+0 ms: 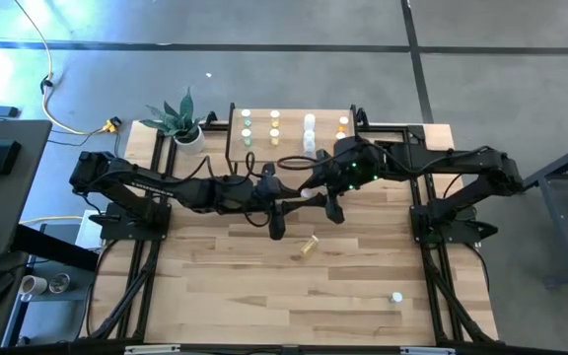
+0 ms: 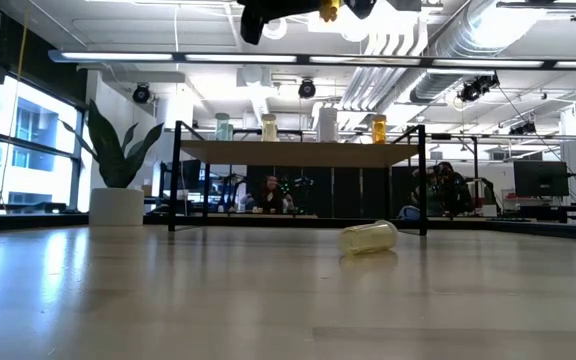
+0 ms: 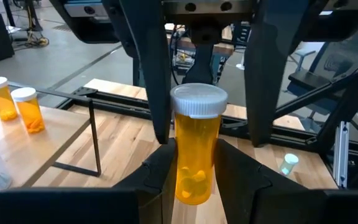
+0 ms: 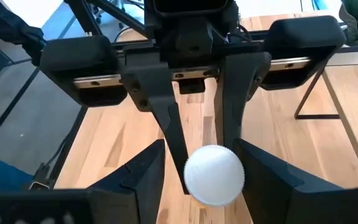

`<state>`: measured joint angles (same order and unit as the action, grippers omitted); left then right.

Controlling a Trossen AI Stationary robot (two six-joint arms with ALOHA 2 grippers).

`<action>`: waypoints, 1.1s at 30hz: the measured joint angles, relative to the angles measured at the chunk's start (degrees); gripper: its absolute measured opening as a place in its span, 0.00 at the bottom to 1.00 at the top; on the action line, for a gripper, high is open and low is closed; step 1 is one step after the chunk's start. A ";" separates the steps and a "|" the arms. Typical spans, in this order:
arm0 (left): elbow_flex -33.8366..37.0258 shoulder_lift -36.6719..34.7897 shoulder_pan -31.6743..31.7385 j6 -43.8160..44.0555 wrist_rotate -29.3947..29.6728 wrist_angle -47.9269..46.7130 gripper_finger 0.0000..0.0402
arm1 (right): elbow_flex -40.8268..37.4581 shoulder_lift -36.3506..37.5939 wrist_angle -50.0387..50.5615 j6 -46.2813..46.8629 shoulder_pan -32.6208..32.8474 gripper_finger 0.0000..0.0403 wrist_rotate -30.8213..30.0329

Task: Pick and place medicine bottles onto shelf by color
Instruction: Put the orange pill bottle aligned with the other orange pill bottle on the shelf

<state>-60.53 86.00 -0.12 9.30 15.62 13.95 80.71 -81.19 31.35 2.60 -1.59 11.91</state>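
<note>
An orange medicine bottle (image 3: 194, 155) with a white cap is held high over the table's middle, and my left gripper (image 3: 194, 171) is shut on it. My right gripper (image 4: 201, 171) faces it, open. Its fingers (image 3: 267, 81) stand on either side of the cap (image 4: 214, 175) with a gap on one side only. In the high view the two grippers meet in front of the shelf (image 1: 289, 116), left (image 1: 289, 200) and right (image 1: 325, 187). Green, yellow, white and orange bottles stand upright on the shelf top (image 2: 298, 152). A yellow bottle (image 1: 309, 245) lies on its side on the table. My left gripper pinches the orange bottle's lower half (image 3: 191, 180) between its two fingers. The capped end (image 3: 197, 99) sticks out past the fingertips toward my right gripper. The bottle is lifted clear, high above the table.
A potted plant (image 1: 180, 123) stands at the far left beside the shelf. A small pale-capped bottle (image 1: 396, 297) stands near the table's front right. On the shelf, two orange bottles (image 3: 14, 106) stand at its right end.
</note>
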 joint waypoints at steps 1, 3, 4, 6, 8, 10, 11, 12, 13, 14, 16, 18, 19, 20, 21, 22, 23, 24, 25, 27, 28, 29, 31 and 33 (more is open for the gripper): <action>0.00 0.00 0.00 0.02 0.00 -0.04 0.21 | 0.00 0.00 0.16 0.01 0.06 0.44 0.01; 0.00 0.00 0.00 -0.01 0.00 -0.47 0.21 | 0.00 0.02 0.48 0.00 0.05 0.44 0.01; 0.00 0.00 0.00 -0.02 0.00 -0.54 0.21 | -0.01 0.13 0.84 0.07 0.05 0.44 -0.04; 0.00 -0.01 0.03 0.02 0.02 -0.56 0.21 | 0.01 0.52 1.25 0.08 0.01 0.44 -0.14; 0.00 -0.02 0.13 0.05 0.05 -0.93 0.21 | 0.02 0.81 1.54 -0.01 0.01 0.44 -1.48; 0.00 -0.02 0.15 0.11 0.44 -1.51 0.21 | 0.01 0.85 2.64 0.11 0.01 0.44 -2.29; 0.00 -0.02 0.15 0.11 0.50 -1.76 0.21 | 0.02 0.85 2.91 0.12 0.01 0.44 -2.32; 0.00 -0.02 0.15 0.11 0.52 -2.04 0.21 | 0.00 0.85 2.97 0.12 0.01 0.44 -2.36; 0.00 -0.02 0.15 0.11 0.52 -2.28 0.21 | 0.00 0.87 3.03 0.15 0.01 0.44 -2.37; 0.00 -0.02 0.15 0.11 0.54 -2.36 0.21 | -0.01 0.90 3.14 0.27 0.03 0.44 -2.36; 0.00 -0.02 0.15 0.04 0.57 -2.22 0.21 | -0.01 0.90 3.18 0.45 0.03 0.42 -2.39; 0.00 -0.02 0.15 0.08 0.60 -2.18 0.21 | -0.01 0.90 3.18 0.49 0.03 0.40 -2.40; 0.00 -0.02 0.15 0.06 0.61 -2.18 0.21 | 0.02 0.90 3.18 0.65 0.01 0.38 -2.40; 0.00 -0.02 0.15 0.02 0.63 -2.18 0.21 | -0.01 0.90 3.17 1.27 0.01 0.37 -2.40; 0.00 -0.02 0.13 0.00 0.61 -2.16 0.21 | 0.00 0.90 3.17 1.51 0.01 0.35 -2.42; 0.00 -0.02 0.13 0.02 0.61 -2.16 0.21 | 0.00 0.90 3.18 1.65 0.01 0.34 -2.42; 0.00 -0.02 0.13 0.03 0.61 -2.16 0.21 | 0.00 0.90 3.18 1.65 0.01 0.33 -2.42; 0.00 -0.02 0.13 -0.01 0.61 -2.16 0.21 | 0.00 0.90 3.18 1.66 0.01 0.32 -2.42; 0.00 -0.02 0.13 -0.02 0.61 -2.16 0.21 | 0.02 0.90 3.18 1.73 0.01 0.31 -2.43; 0.00 -0.04 0.13 0.09 0.59 -2.16 0.21 | -0.01 0.90 3.18 2.06 0.01 0.29 -2.44; 0.00 -0.04 0.13 0.09 0.54 -2.16 0.21 | -0.01 0.90 3.18 2.09 0.01 0.28 -2.42; 0.00 -0.04 0.13 0.09 0.50 -2.16 0.21 | 0.01 0.90 3.18 2.05 0.01 0.28 -2.44; 0.00 -0.04 0.13 0.11 0.48 -2.16 0.21 | 0.01 0.90 3.18 2.02 0.01 0.27 -2.42; 0.00 -0.04 0.13 0.11 0.48 -2.16 0.21 | 0.00 0.90 3.17 2.06 0.01 0.27 -2.42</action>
<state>-60.53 85.95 0.01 9.41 16.10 11.79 80.71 -80.29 34.52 4.66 -1.58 9.50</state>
